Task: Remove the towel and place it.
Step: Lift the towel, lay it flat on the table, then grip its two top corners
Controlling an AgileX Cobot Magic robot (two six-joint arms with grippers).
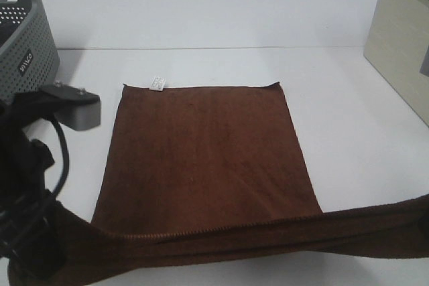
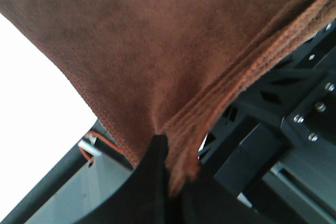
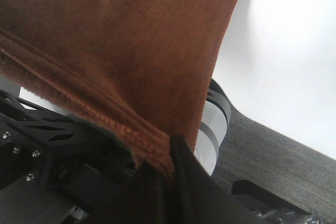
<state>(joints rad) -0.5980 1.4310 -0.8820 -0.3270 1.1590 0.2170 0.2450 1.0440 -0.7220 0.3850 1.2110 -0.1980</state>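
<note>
Towel (image 1: 201, 159), dark brown, spread over the middle of the white table (image 1: 348, 118), long axis running near to far. Far short edge flat on the surface, with a small white tag (image 1: 157, 83) at its far-left corner. Near end lifted clear of the table and drawn into a taut band from left to right across the near side of the scene. Pinched at the near-left end by the left gripper (image 2: 164, 148), closed hard on a bunched hem, cloth squeezed between the dark fingers. Pinched at the near-right end by the right gripper (image 3: 169, 148), likewise clamped on a stitched hem, though out of frame in the high view. So: held edge crosswise, free length stretching away toward the far side, straight ahead of both grippers and between them. Neither arm nearer than the other, one at each near corner, band roughly level between them as far as can be told. Probably a placing move in hand, with most of the cloth already down. Likely calls for both ends lowered or carried together, at the same pace, along the near-far line, to avoid skewing the flat part. Further out, well apart from the cloth: grey perforated basket (image 1: 27, 38) at far left, beige box (image 1: 402, 45) at far right.
</note>
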